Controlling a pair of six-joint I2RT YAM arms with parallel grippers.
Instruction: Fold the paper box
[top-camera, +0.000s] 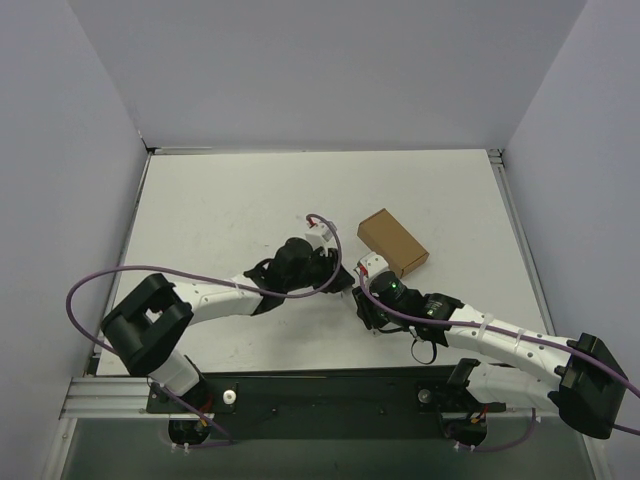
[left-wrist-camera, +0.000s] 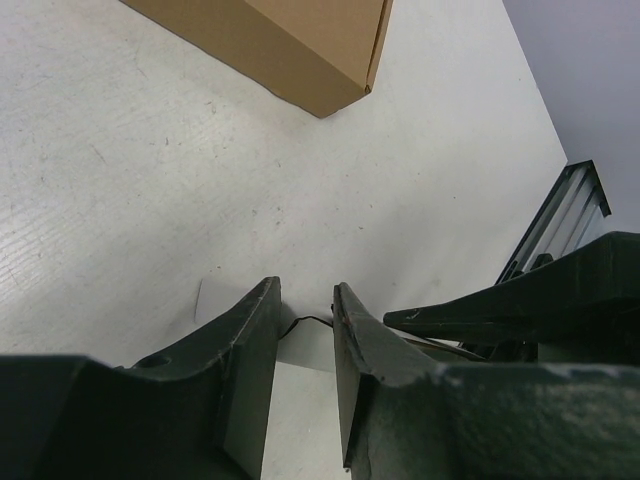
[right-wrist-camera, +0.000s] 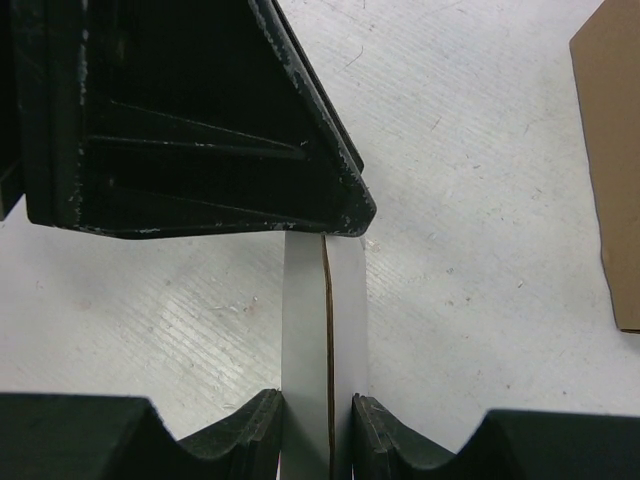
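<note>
At the middle of the table (top-camera: 230, 200), both arms meet over the paper box (right-wrist-camera: 305, 320), just near and left of the brown box (top-camera: 393, 243). From above, the paper box is almost wholly hidden under the two wrists; only the wrist views show it.

Right claw (right-wrist-camera: 318, 400): pinching the paper box. The strip fills the gap between its fingers.

Left claw (left-wrist-camera: 305, 292): fingers stand narrowly apart with white paper in the gap. Whether they bear on it cannot be told, so no firm grip is confirmed.

Form: the part in view is a narrow white-grey strip of two panels side by side, with a thin dark seam down the middle. No tabs can be made out.

Orientation: the long axis runs from one claw to the other, slantwise across the table, more front to back than left to right, the left end farther than the right. The seam follows the same axis. One end sits in the right claw, the other at the left claw's tip.

Step, as judged: a fold is partway made, with the panels brought together along the seam. The box is not yet formed.

Next move calls for the left claw to settle its hold. One claw then anchors while the other turns a panel about the crease. The card is thin, so an uneven pull could buckle or tear it. A slip at the left end looks the likelier fault.
</note>
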